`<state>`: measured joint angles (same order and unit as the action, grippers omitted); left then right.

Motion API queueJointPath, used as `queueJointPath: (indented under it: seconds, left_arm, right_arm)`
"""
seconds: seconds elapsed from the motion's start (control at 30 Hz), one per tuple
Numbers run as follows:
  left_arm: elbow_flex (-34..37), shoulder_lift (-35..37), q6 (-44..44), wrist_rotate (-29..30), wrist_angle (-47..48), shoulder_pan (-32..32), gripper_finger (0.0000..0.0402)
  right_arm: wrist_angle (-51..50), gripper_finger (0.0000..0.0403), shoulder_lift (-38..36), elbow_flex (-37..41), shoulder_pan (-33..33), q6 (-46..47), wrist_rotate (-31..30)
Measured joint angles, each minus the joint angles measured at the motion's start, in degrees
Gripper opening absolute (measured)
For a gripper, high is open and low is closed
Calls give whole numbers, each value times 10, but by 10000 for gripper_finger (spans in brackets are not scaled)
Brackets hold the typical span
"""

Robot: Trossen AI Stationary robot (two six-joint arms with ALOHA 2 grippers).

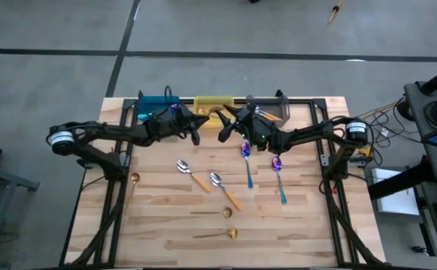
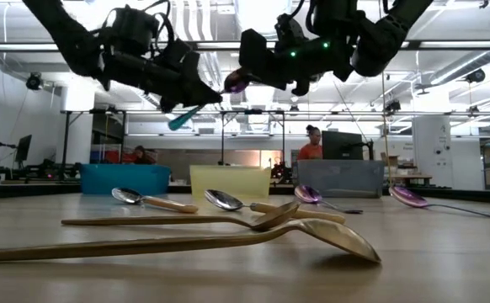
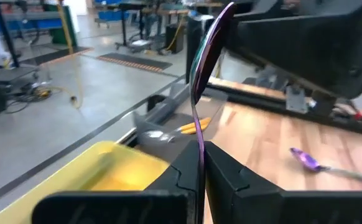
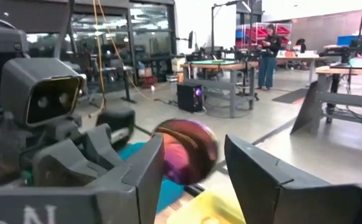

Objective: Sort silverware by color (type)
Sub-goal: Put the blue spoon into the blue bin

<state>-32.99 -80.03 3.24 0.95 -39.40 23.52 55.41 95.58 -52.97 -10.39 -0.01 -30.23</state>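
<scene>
The left tool (image 3: 201,168) is pressed together on the handle of an iridescent purple spoon (image 3: 207,68), which is being held upright between its fingers with the bowl raised. Directly opposite, the right tool (image 4: 190,165) is being held spread, its fingers standing on either side of that spoon's bowl without gripping it. Both tools are being held in the air, meeting tip to tip above the far edge of the bench (image 1: 166,225), just in front of the yellow bin (image 1: 213,103); the blue bin (image 1: 155,101) is lying beyond the left tool and the gray bin (image 2: 340,178) beyond the right one. Nearer than the tools, two more purple-blue spoons with teal handles (image 1: 248,160) (image 1: 279,174) are lying under the right arm, two orange-handled spoons (image 1: 192,175) (image 1: 225,190) are lying between the arms, and gold spoons (image 1: 220,235) (image 1: 132,191) are lying farthest toward the near edge.
</scene>
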Motion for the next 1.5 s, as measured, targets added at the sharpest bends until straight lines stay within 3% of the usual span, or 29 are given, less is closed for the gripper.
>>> queueJointPath:
  seconds: [0.23, 0.4, 0.63, 0.83, 1.07, 1.17, 1.33, 1.5]
  left_arm:
    - [-26, 68, -45, -1, 182, 40, 1]
    - [-122, 85, -114, 1, 441, 92, 1]
    - [-272, 40, -196, 2, 755, 192, 0]
    - [-341, -11, -232, 2, 882, 268, 0]
    - [-363, -63, -250, 1, 956, 311, 0]
    - [-373, -82, -260, 5, 980, 321, 0]
    - [-397, -115, -262, 60, 1033, 346, 0]
    - [-405, -143, -263, 60, 1039, 366, 0]
  right_arm:
    - [-89, 170, -41, 0, -10, 0, 1]
    - [-189, 170, -85, 0, -21, -6, 1]
    - [-323, 170, -149, 0, -46, -19, 1]
    - [-381, 170, -177, 0, -82, -55, 2]
    - [-385, 170, -172, 0, -147, -113, 11]
    - [-385, 170, -167, 0, -182, -126, 47]
    - [-384, 170, -155, 0, -237, -120, 120]
    - [-357, 170, -140, 0, -271, -125, 142]
